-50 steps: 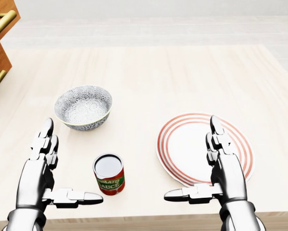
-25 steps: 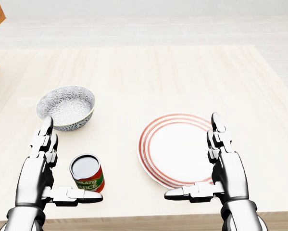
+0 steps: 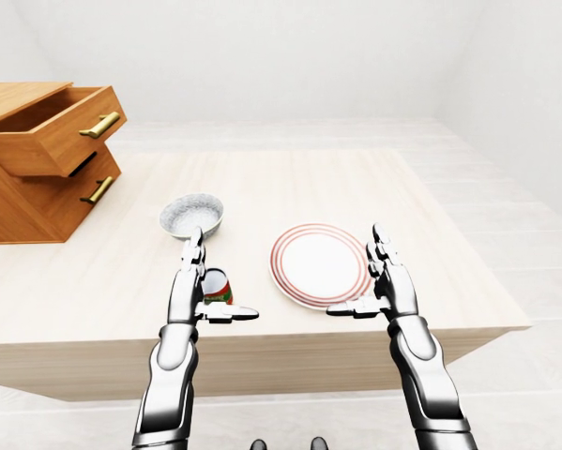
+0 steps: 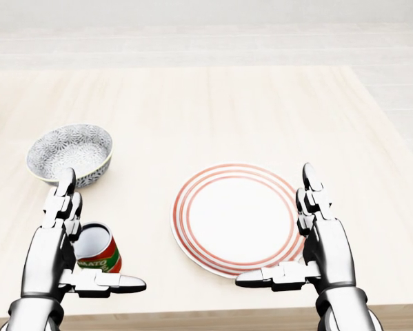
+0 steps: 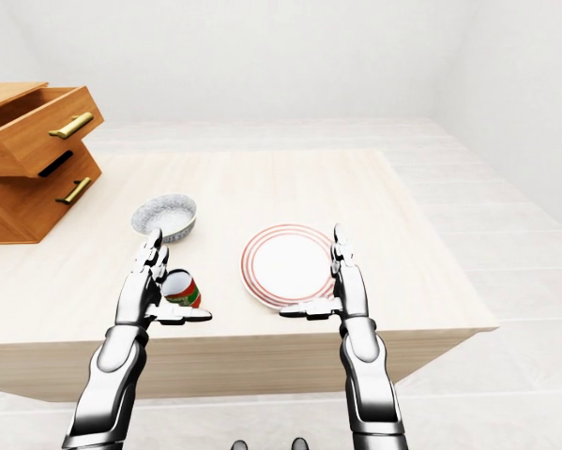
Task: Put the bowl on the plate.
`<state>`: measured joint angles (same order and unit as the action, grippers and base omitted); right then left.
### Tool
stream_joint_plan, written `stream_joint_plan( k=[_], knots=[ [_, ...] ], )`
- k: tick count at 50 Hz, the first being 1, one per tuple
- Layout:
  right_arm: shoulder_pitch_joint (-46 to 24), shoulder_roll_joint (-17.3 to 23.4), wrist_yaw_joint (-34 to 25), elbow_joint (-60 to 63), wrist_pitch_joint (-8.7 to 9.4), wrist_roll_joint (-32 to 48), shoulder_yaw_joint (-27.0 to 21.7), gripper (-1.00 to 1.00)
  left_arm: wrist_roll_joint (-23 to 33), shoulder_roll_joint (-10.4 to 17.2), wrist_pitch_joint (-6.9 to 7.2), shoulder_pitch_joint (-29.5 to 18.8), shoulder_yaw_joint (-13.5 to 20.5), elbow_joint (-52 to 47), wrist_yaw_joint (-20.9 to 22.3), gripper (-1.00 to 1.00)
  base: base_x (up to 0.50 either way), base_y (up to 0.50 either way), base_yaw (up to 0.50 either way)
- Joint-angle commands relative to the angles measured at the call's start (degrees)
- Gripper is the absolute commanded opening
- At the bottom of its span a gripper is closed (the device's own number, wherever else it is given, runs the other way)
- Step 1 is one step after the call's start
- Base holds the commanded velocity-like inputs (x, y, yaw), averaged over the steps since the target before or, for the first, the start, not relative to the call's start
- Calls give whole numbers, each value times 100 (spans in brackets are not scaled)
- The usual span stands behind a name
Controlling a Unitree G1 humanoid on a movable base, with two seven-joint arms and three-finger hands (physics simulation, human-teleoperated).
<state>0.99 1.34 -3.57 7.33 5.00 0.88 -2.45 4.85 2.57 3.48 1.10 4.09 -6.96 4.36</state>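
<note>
A grey patterned bowl stands empty on the wooden table at the left of the head view. A white plate with red rings lies flat at the middle right. My left hand is open, fingers pointing up and thumb out to the right, just below the bowl and apart from it. A tomato sauce can stands upright behind that hand. My right hand is open over the plate's right rim and holds nothing.
A wooden drawer chest with its top drawer pulled out stands on the table at the left of the left-eye view. The table's near edge runs just below my hands, and its right edge is beyond the plate.
The camera has moved right, so the bowl, can and plate have slid left in the head view. The can now stands partly hidden behind my left hand. Both hands keep their open pose.
</note>
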Motion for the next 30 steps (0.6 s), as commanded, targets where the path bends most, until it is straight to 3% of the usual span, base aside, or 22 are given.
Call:
stream_joint_plan(
  k=[1, 30],
  knots=[
    [9, 2, 6, -38, 0, -8, 1, 100, 33, 5, -6, 19, 10, -23, 18, 100, 2, -15, 0],
    [63, 5, -12, 39, 0, -11, -3, 100, 86, 1, 4, -10, 2, -21, 24, 100, 12, -16, 0]
  ],
)
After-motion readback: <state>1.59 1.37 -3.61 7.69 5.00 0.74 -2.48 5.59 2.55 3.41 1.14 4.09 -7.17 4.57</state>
